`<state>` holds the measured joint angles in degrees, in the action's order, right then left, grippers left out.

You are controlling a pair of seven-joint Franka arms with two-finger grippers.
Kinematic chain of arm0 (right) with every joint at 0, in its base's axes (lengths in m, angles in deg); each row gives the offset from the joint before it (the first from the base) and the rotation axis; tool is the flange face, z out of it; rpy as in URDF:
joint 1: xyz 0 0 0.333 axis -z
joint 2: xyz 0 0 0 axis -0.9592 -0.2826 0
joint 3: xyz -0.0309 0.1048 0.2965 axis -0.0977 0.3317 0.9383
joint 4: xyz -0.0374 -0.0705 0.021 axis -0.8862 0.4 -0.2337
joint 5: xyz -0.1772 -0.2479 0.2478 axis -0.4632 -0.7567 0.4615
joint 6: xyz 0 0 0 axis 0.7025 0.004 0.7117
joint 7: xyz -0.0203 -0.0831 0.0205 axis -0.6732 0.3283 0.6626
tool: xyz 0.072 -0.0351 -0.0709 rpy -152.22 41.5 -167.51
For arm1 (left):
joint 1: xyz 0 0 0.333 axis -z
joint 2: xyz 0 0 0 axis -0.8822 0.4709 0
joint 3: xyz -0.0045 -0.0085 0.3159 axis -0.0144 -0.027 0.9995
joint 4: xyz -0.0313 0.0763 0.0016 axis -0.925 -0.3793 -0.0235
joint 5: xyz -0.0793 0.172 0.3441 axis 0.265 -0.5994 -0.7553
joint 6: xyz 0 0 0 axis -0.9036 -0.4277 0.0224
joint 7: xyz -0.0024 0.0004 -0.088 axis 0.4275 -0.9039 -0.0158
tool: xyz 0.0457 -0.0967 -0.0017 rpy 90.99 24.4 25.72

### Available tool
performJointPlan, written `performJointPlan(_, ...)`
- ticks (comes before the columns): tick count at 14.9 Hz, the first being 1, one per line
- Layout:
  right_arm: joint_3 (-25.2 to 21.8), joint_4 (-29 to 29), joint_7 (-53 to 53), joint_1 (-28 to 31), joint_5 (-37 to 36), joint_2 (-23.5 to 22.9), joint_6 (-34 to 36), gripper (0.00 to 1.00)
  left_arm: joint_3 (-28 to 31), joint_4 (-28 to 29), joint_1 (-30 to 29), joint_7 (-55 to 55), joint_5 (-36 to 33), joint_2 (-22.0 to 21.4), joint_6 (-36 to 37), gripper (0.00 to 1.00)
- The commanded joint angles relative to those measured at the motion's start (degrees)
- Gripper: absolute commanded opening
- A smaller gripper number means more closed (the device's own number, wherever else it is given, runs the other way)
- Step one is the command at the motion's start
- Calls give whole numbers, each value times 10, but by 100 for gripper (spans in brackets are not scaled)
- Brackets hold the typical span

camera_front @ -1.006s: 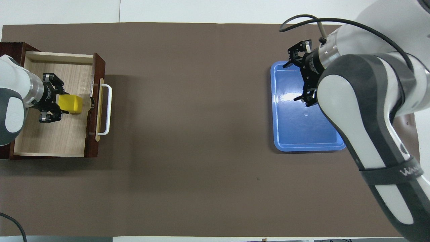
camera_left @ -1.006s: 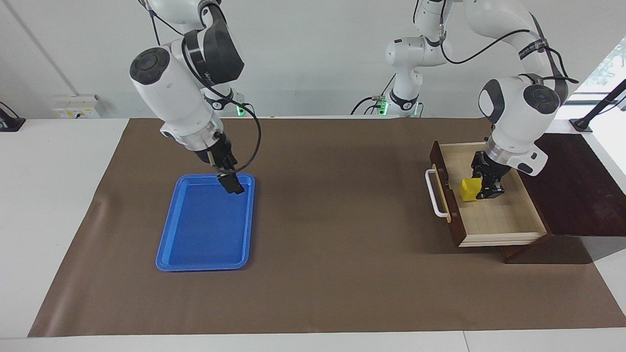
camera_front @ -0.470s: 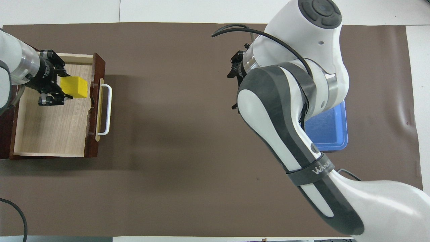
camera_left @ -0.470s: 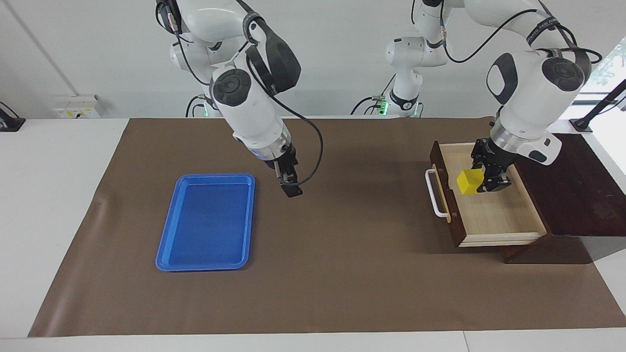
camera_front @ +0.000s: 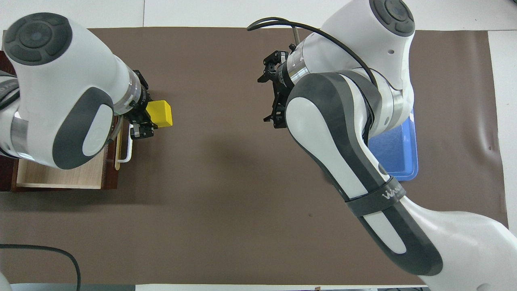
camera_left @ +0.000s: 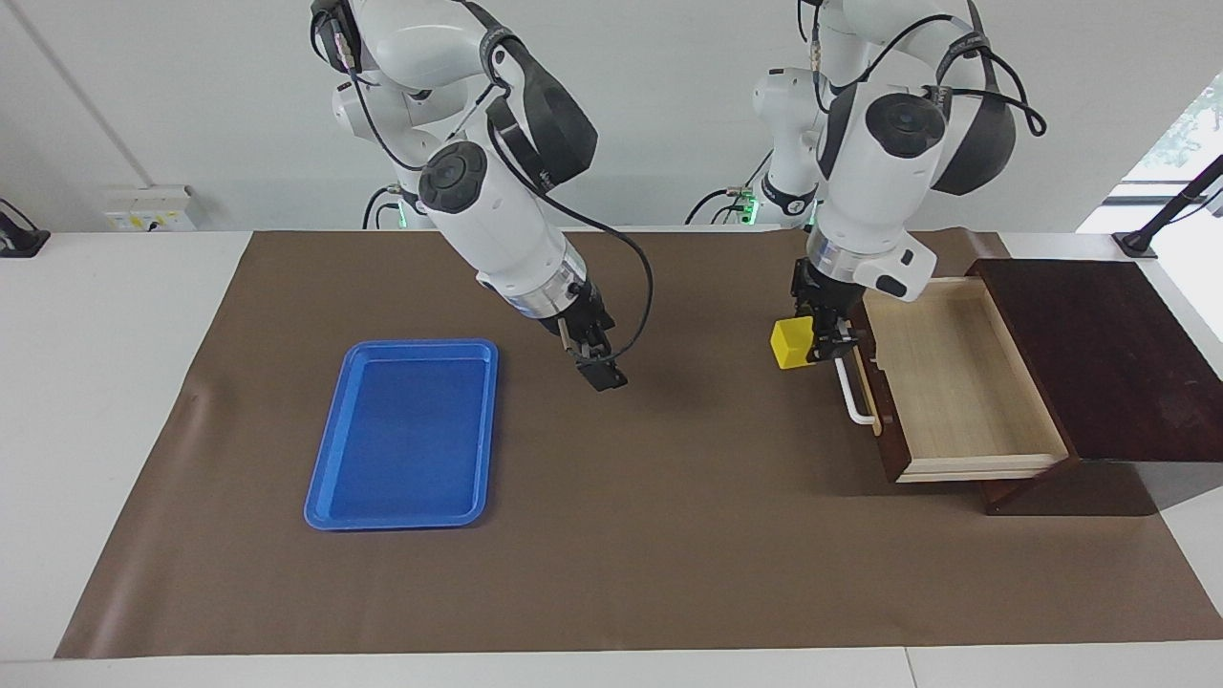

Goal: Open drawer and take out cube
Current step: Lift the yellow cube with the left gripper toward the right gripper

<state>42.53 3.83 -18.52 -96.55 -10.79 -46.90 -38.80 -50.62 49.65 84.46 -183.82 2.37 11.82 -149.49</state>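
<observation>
The dark brown drawer (camera_left: 955,382) stands pulled open toward the left arm's end of the table, its pale wood inside bare and its white handle (camera_left: 853,394) facing the table's middle. My left gripper (camera_left: 814,341) is shut on the yellow cube (camera_left: 791,344) and holds it in the air over the mat just in front of the handle. In the overhead view the left arm covers most of the drawer (camera_front: 60,180); the cube (camera_front: 160,113) shows in the left gripper (camera_front: 146,116). My right gripper (camera_left: 600,369) is open and empty over the mat's middle; it also shows from overhead (camera_front: 268,97).
A blue plastic tray (camera_left: 401,435) lies on the brown mat toward the right arm's end; from overhead the right arm hides most of the tray (camera_front: 398,155). The dark cabinet top (camera_left: 1099,354) that houses the drawer stands at the table's end.
My left gripper has lifted the cube out of the drawer and carried it over the drawer front toward the table's middle. My right gripper has moved from over the blue tray to over the mat's middle.
</observation>
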Motion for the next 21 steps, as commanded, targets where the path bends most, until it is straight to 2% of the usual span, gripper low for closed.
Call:
performJointPlan(1, 1, 1, 54, 20, 64, -16, -24, 98, 9, -13, 32, -57, 9, 3, 7, 0)
performJointPlan(3, 0, 0, 98, 51, 125, -24, -21, 99, 8, -11, 53, -79, 14, 1, -3, 0)
performJointPlan(7, 1, -25, 114, 64, 156, -25, -18, 99, 9, -11, 63, -106, 30, 2, -31, 0)
performJointPlan(12, 1, -63, 156, 60, 168, -18, -19, 99, 9, -10, 63, -111, 30, 2, -32, 0)
performJointPlan(21, 0, -70, 143, 44, 181, -14, -24, 99, 9, -2, 58, -111, 30, 0, -33, 0)
